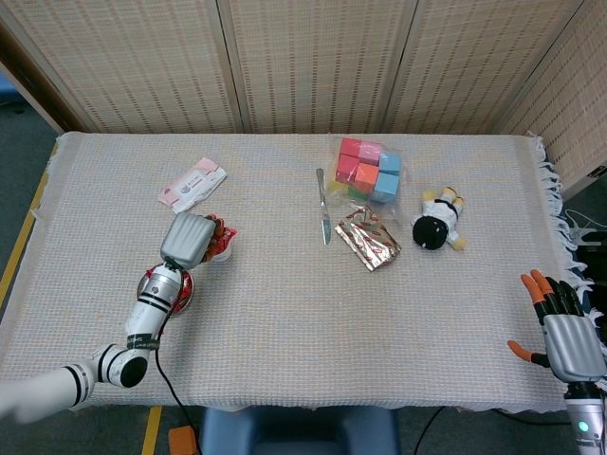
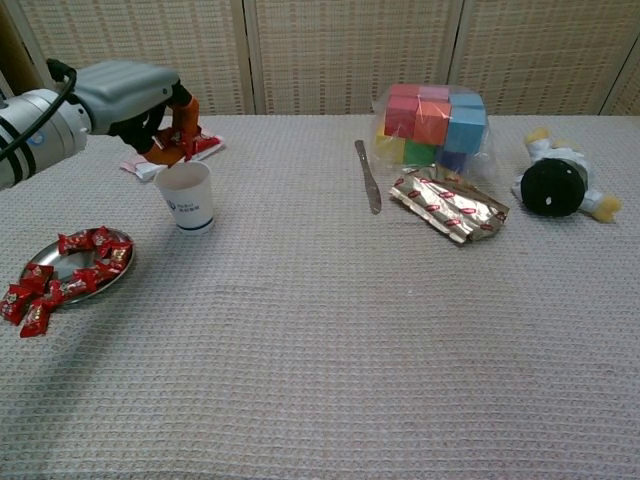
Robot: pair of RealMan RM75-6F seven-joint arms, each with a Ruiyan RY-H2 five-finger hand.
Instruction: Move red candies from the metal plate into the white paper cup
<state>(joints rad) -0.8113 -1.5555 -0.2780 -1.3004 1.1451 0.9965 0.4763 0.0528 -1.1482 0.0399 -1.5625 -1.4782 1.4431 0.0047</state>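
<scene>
The white paper cup (image 2: pixel 188 198) stands left of the table's middle, with red showing inside it in the head view (image 1: pixel 221 249). My left hand (image 2: pixel 135 92) hovers right over its rim and pinches a red candy (image 2: pixel 186 149) between its fingertips, just above the opening. To the left, the metal plate (image 2: pixel 58 262) holds several red candies (image 2: pixel 95 250), and a few more (image 2: pixel 25 310) lie off its left edge. My right hand (image 1: pixel 564 332) hovers at the table's front right corner, fingers spread, holding nothing.
A pink packet (image 1: pixel 190 183) lies behind the cup. A knife (image 1: pixel 324 207), a bag of coloured blocks (image 1: pixel 368 171), a foil candy packet (image 1: pixel 368 237) and a small plush toy (image 1: pixel 436 223) sit at the back right.
</scene>
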